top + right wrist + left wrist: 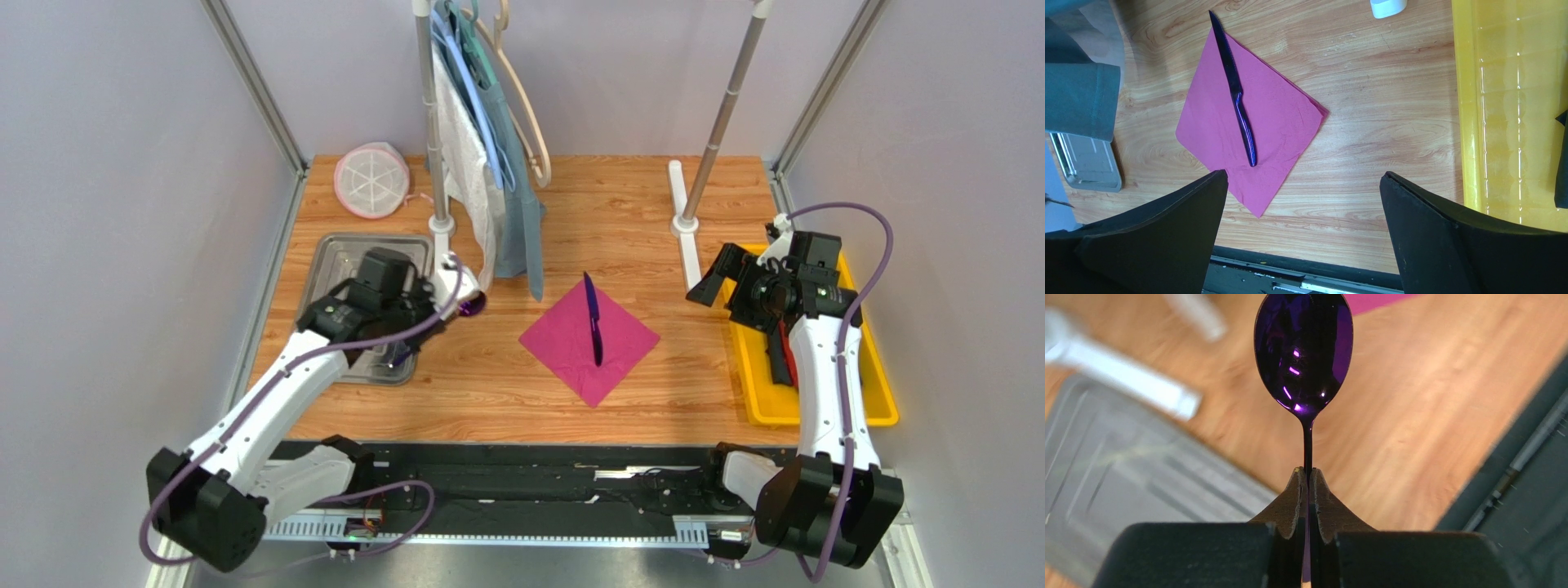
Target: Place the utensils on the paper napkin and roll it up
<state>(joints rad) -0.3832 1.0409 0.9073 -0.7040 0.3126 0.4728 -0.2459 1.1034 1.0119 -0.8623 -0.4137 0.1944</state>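
The magenta paper napkin (564,343) (1281,119) lies as a diamond on the wooden table, mid-centre. A dark-purple knife (594,321) (1239,104) rests on it, its blade tip reaching past the far corner. My left gripper (444,300) (1307,474) is shut on the thin handle of a purple spoon (1304,349) (472,309), which it holds above the table between the metal tray and the napkin, bowl pointing toward the napkin. My right gripper (715,279) (1303,177) hangs wide open and empty to the right of the napkin, beside the yellow tray.
A metal tray (334,260) (1118,478) sits under the left arm. A yellow tray (877,398) (1499,110) with dark and red items lies at the right edge. A garment rack with hanging clothes (497,172) stands behind the napkin; its white feet (682,214) rest on the table. A round pink-and-white mesh object (371,180) sits back left.
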